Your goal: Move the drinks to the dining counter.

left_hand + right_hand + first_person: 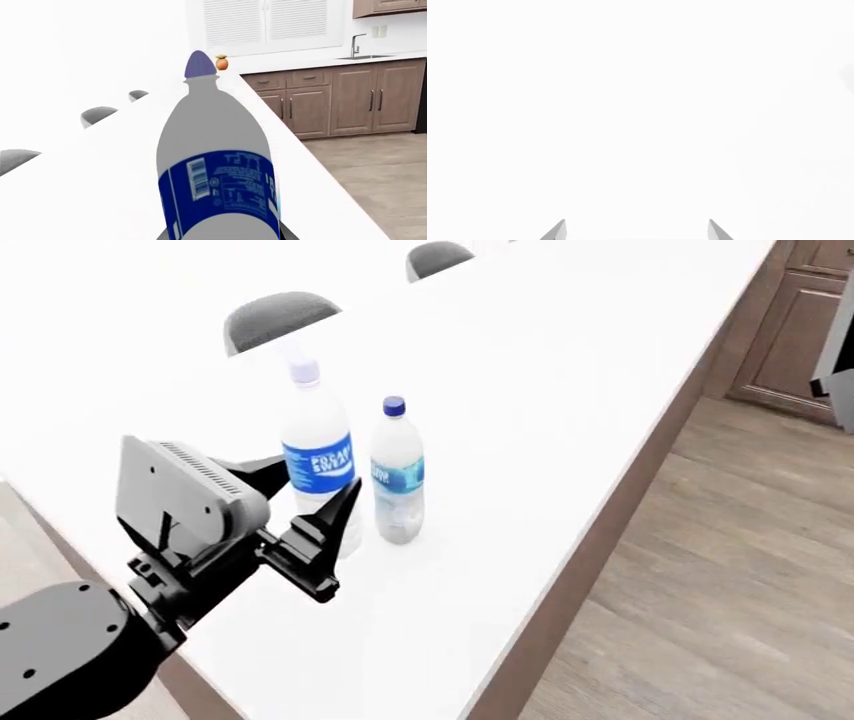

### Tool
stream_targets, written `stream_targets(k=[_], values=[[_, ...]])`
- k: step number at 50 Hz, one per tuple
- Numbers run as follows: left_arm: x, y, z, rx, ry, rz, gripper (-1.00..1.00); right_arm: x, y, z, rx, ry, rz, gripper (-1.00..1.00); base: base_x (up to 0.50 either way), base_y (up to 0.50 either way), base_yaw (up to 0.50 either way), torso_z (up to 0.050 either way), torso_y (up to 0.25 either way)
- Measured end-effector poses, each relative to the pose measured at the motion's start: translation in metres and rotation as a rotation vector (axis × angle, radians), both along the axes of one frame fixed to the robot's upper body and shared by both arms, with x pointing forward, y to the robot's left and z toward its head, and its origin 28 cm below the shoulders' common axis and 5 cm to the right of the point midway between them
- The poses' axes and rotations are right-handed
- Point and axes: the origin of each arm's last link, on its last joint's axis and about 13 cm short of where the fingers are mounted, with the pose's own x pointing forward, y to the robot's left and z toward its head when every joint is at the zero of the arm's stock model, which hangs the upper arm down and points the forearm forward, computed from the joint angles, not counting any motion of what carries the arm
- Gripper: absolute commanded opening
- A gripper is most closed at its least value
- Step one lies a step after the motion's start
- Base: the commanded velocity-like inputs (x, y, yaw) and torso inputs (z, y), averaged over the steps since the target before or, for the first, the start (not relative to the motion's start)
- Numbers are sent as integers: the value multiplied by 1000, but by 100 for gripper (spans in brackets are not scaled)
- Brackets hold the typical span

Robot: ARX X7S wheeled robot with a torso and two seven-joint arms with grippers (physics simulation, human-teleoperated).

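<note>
Both drinks are upright side by side, the clear one on the white dining counter (561, 390) and the milky one held just above it, near its brown front edge. The bigger milky bottle (318, 465) has a blue label and a lilac cap. The slimmer clear bottle (398, 475) with a dark blue cap stands just right of it. My left gripper (314, 492) is shut on the milky bottle's lower body, one dark finger on each side. That bottle (217, 165) fills the left wrist view between the left gripper's (220, 236) fingers. My right gripper (637, 229) is open with nothing between its fingertips, facing plain white.
Grey rounded chairs (278, 318) line the counter's far side. An orange fruit (221, 63) sits at the counter's far end. Brown cabinets (353, 100) and a sink tap (357, 45) lie beyond. Wooden floor (721, 570) runs along the counter's right.
</note>
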Motion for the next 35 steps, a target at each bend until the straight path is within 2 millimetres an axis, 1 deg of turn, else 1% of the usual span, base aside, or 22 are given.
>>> stream_targets(k=[35], values=[[5,-1,-19,19,57,9,-100,1,1,-3,-5,8,5,100,0,0,0,0,0]])
